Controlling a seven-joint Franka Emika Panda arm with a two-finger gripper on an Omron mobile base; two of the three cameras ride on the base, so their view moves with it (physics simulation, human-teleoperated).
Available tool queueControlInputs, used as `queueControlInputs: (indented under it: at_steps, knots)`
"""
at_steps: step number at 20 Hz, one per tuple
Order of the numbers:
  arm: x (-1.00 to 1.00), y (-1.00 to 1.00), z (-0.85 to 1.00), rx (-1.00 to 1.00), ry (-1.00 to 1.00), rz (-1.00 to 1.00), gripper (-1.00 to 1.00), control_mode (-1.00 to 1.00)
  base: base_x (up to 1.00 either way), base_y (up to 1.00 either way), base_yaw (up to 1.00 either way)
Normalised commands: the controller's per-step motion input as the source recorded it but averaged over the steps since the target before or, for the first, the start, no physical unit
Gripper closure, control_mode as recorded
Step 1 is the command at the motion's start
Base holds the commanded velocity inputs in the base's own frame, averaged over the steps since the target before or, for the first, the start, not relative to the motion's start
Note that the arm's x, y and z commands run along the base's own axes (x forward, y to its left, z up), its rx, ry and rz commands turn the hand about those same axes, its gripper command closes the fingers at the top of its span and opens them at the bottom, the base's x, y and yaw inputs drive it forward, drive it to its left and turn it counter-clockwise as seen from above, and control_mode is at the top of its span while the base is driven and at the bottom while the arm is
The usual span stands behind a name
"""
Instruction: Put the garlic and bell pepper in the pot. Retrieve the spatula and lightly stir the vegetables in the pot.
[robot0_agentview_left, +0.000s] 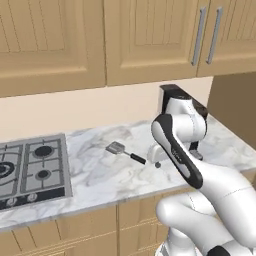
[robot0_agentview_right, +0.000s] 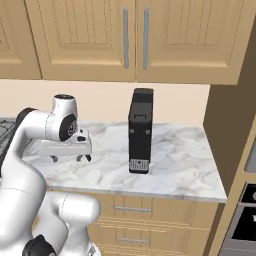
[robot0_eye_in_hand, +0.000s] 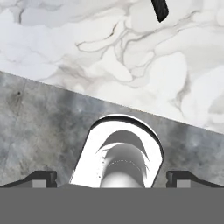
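Note:
The spatula (robot0_agentview_left: 123, 152) lies flat on the marble counter, its grey head toward the stove and its dark handle pointing right. My gripper (robot0_agentview_right: 70, 158) hovers over the floor in front of the counter's edge, short of the spatula, open and holding nothing. One dark fingertip (robot0_agentview_left: 157, 164) shows a little past the handle. In the hand view the gripper (robot0_eye_in_hand: 112, 179) is open, and the spatula's handle end (robot0_eye_in_hand: 160, 8) sits at the top edge, well ahead of the fingers. The pot, garlic and bell pepper are out of view.
A gas stove (robot0_agentview_left: 30, 170) is set into the counter at the left. A tall black appliance (robot0_agentview_right: 140, 131) stands on the counter to the right of my hand. Wooden cabinets hang overhead, and a side wall closes off the counter's right end.

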Motion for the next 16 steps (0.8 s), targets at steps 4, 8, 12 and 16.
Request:
queueControlInputs:
  at_steps: [4, 8, 12, 16]
  knots:
    - [0.0, 0.0, 0.0, 0.0, 0.0, 0.0, -1.0, 1.0, 0.41, 0.01, 0.29]
    - [0.0, 0.0, 0.0, 0.0, 0.0, 0.0, -1.0, 1.0, 0.58, -0.11, 0.22]
    - [0.0, 0.0, 0.0, 0.0, 0.0, 0.0, -1.0, 1.0, 0.26, -0.15, 0.09]
    - [0.0, 0.0, 0.0, 0.0, 0.0, 0.0, -1.0, 1.0, 0.36, 0.0, 0.0]
